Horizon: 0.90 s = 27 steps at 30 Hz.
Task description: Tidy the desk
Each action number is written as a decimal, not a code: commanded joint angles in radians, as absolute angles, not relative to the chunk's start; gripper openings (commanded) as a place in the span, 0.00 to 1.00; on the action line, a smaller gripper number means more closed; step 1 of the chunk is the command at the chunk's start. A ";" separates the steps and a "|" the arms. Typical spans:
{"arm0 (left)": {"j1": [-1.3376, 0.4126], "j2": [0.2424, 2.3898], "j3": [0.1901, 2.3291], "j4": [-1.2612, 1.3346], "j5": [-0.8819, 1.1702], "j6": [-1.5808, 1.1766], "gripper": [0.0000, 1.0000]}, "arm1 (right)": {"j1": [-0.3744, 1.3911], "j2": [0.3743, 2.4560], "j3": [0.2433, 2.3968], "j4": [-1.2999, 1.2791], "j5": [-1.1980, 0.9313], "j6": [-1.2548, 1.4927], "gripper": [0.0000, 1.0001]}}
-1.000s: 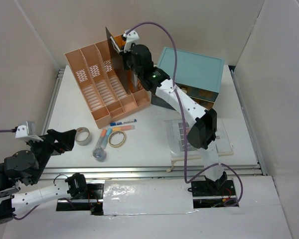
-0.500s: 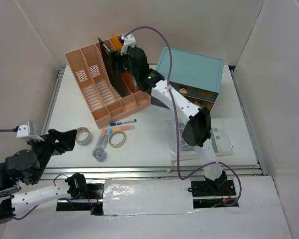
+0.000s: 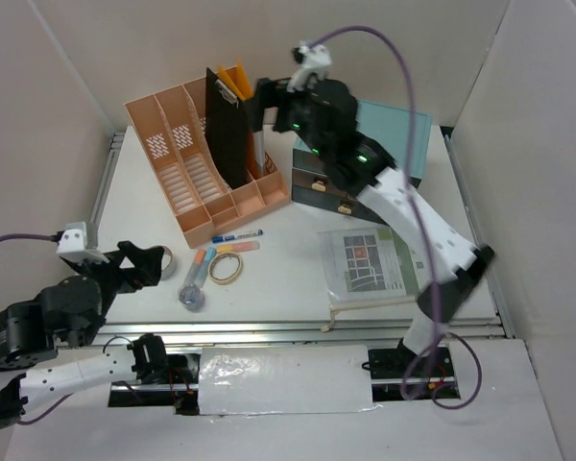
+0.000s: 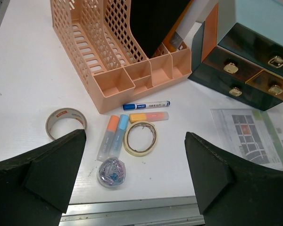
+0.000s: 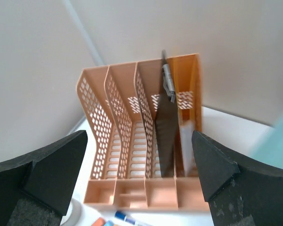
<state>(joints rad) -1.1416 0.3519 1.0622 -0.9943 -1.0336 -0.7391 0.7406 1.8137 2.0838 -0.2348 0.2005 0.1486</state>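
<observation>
The desk (image 3: 288,279) is a white tabletop with metal rails. A pink file organizer (image 3: 187,178) stands at the back left. A black clipboard (image 3: 228,130) stands upright in one of its right slots, beside an orange folder (image 5: 188,84). My right gripper (image 3: 264,101) hovers open just right of and above the clipboard (image 5: 166,127), holding nothing. My left gripper (image 4: 135,141) is open at the near left. It points toward a beige tape ring (image 4: 140,138), two highlighters (image 4: 113,136) and a bag of paper clips (image 4: 112,172), touching none of them.
A teal drawer cabinet (image 3: 394,144) stands at the back right, partly under the right arm. A printed sheet (image 3: 370,261) lies in front of it. A blue marker (image 3: 237,234) and an orange highlighter (image 4: 148,117) lie before the organizer. A grey tape roll (image 4: 66,122) lies at the left.
My right gripper has opened and let go of the black clipboard, which now stands in the organizer. The right arm has lifted and drawn back to the right. The left gripper has edged right.
</observation>
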 commanded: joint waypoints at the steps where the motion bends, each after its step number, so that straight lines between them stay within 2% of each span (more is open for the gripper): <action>1: -1.126 0.477 1.112 -0.954 -0.990 -0.773 1.00 | 0.736 1.501 1.897 -0.301 0.323 0.239 1.00; 2: -1.124 0.541 1.123 -0.956 -0.974 -0.788 0.99 | 0.736 1.385 1.750 -0.304 0.362 0.251 1.00; 5: -1.124 0.642 1.105 -0.892 -0.870 -0.808 1.00 | 0.736 1.187 1.524 -0.351 0.489 0.291 1.00; 10: -1.126 0.701 0.935 -0.502 -0.596 -0.756 0.99 | 0.732 0.923 1.284 -0.469 0.604 0.386 1.00; 16: -1.126 0.885 0.847 -0.246 -0.351 -0.816 0.99 | 0.732 0.778 1.154 -0.600 0.588 0.524 1.00; 23: -1.126 1.291 0.850 -0.048 -0.155 -0.958 0.99 | 0.732 0.628 1.060 -0.604 0.581 0.589 1.00; 27: -1.126 1.521 0.925 -0.028 -0.037 -1.060 1.00 | 0.730 0.578 1.054 -0.623 0.571 0.594 1.00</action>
<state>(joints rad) -1.1271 1.4284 0.8734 -0.1291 -0.1749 -0.9543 0.7322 0.6071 1.0576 -0.6159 0.5625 0.5613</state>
